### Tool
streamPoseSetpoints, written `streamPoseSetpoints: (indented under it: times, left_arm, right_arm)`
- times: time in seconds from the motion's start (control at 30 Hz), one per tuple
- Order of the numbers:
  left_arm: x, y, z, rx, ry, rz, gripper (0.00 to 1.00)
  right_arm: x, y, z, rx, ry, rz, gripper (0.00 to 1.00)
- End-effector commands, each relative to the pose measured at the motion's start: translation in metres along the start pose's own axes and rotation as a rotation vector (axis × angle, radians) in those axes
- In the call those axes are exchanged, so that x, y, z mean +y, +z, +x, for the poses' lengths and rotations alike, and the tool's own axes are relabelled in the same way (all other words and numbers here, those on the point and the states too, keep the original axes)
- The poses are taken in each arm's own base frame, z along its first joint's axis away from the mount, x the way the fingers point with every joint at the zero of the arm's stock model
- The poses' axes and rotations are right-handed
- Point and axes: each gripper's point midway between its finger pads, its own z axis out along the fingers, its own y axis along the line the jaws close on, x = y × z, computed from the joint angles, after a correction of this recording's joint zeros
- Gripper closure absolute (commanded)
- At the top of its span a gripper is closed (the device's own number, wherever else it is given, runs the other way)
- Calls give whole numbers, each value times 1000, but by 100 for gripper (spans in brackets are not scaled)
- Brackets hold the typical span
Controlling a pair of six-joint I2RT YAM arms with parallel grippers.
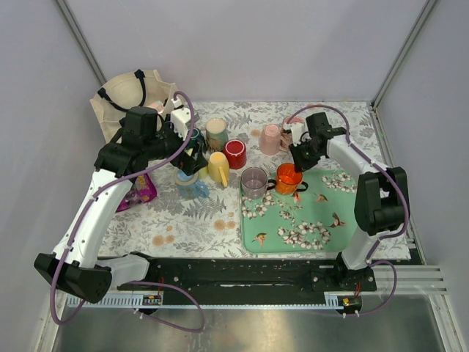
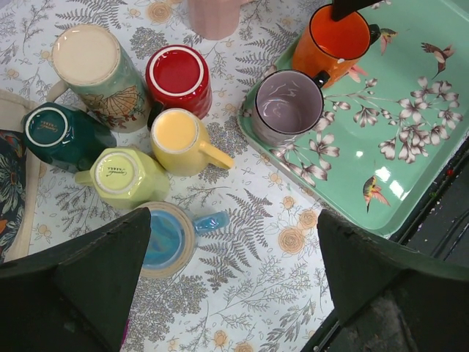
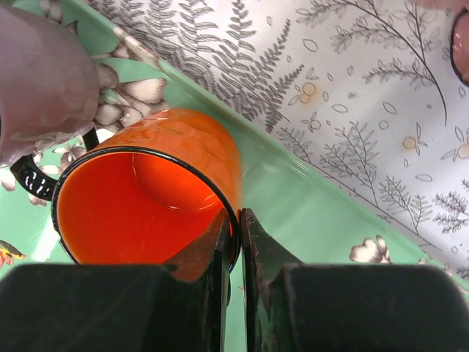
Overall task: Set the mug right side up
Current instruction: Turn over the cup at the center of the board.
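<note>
Top view first: the orange mug (image 1: 288, 178) stands mouth up on the green tray (image 1: 322, 220), in the tray's 11 o'clock corner. A lilac mug (image 1: 254, 181) sits just beside it at its 9 o'clock. The right gripper (image 1: 297, 158) comes in from 12 o'clock and is down on the mug's rim. The left gripper (image 1: 192, 158) hangs over the bunch of mugs off the tray, at about 9 o'clock from it.

Left wrist cam: the fingers (image 2: 80, 271) are spread really wide with nothing in them. A blue mug (image 2: 165, 238) lies below, between them. The orange one is way up at 1 o'clock.

Right wrist cam: the fingers (image 3: 198, 257) are pinched nearly together on the orange mug's rim at its 4 o'clock, one inside the mug and one outside.
</note>
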Motion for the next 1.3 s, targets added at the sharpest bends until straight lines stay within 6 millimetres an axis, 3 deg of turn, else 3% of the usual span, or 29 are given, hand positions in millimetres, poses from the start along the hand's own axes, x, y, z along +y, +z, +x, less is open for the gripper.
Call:
streamPoseSetpoints:
  times: [0.0,0.13,0.3,0.4,0.47,0.57,0.67,0.83,1.0,1.27]
  left_arm:
    - [-4,-12,-21,-70,30,8,1]
    - [-4,-11,-20,-69,28,13,1]
    - [-6,-10,-21,-69,24,23,1]
    - [-7,-10,-22,-72,25,25,1]
    - [-7,-10,-21,-71,19,26,1]
    - [-11,-9,-19,-61,37,39,1]
    - [-11,-5,-16,-50,34,53,1]
    - [-7,-5,-19,-47,59,39,1]
    - [-1,-4,-22,-37,84,22,1]
    - [-1,-8,-14,-29,94,9,1]
  right_arm:
    - [14,-10,-36,-85,-126,-26,96]
    - [16,-8,-36,-78,-133,-29,93]
    - [13,-13,-42,-86,-153,-7,81]
    - [10,-27,-56,-119,-170,18,61]
    - [12,-40,-67,-141,-175,17,55]
    - [19,-58,-84,-186,-193,-13,50]
    - [14,-67,-102,-243,-238,3,49]
    - [0,-57,-126,-283,-317,19,47]
    - [-17,-47,-150,-302,-291,55,46]
    - [-24,-30,-151,-284,-260,55,41]
